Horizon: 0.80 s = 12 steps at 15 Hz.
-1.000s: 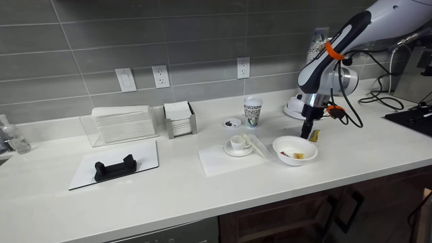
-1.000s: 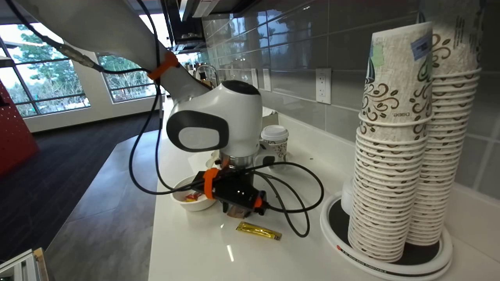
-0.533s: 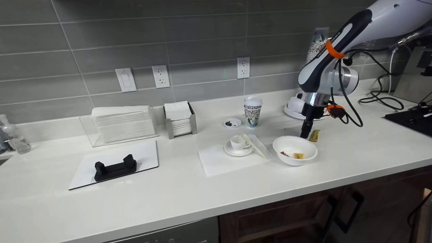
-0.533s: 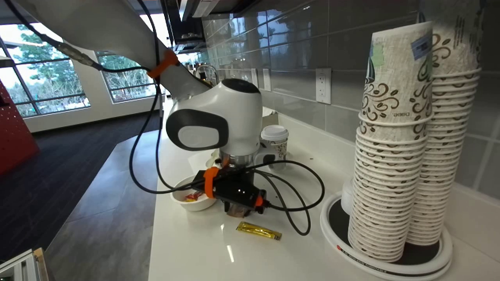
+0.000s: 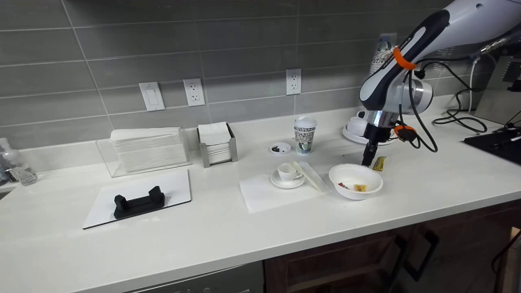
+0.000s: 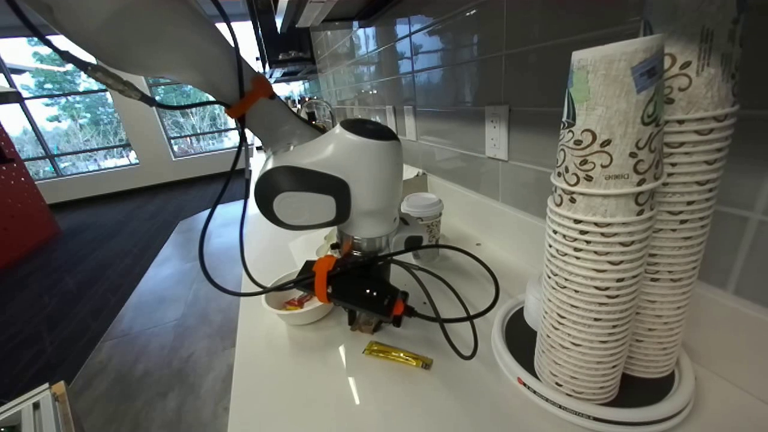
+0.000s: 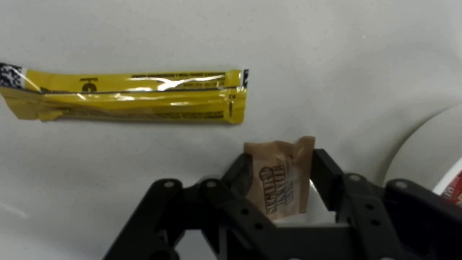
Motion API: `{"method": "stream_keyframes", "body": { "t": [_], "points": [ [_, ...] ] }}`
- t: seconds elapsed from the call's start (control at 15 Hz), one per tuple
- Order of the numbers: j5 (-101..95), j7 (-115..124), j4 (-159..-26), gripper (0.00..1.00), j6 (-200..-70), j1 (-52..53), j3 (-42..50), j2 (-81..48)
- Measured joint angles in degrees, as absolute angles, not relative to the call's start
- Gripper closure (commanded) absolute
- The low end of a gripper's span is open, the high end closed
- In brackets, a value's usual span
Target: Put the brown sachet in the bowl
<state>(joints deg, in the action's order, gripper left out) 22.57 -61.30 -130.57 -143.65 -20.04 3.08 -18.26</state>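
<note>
Fingers [image 7: 326, 177]: about half open, closing around one brown sachet [image 7: 279, 180], not yet gripping it; lower centre, wrist view. Bowl [image 7: 426, 151]: white, right edge. Yellow stick packet [image 7: 140, 99]: on surface [image 7: 325, 54], upper left.

The brown sachet [image 7: 279, 186] reads "SUGAR IN THE RAW", a paper cup [image 6: 607, 135] "DIXIE" upside down, the turntable [image 6: 521, 348] "TURNTABLE".

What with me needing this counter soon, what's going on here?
A robot arm is closing its gripper around a brown sachet, meant for the white bowl close by. The sachet isn't in the bowl yet; whether it's clear of the counter, I can't tell. A yellow stick packet lies nearby.
</note>
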Motion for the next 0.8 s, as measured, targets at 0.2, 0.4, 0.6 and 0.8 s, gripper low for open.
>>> {"method": "stream_keyframes", "body": {
  "t": [0.2,0.4,0.6,0.8],
  "points": [
    [22.7,-61.3,-130.6,0.64,-143.7,-20.0,3.1,-17.8],
    [22.8,-61.3,-130.6,0.64,-143.6,-20.0,3.1,-17.6],
    [23.0,-61.3,-130.6,0.72,-143.7,-20.0,3.1,-17.5],
    [23.0,-61.3,-130.5,0.79,-143.6,-20.1,3.1,-17.4]
  ]
}}
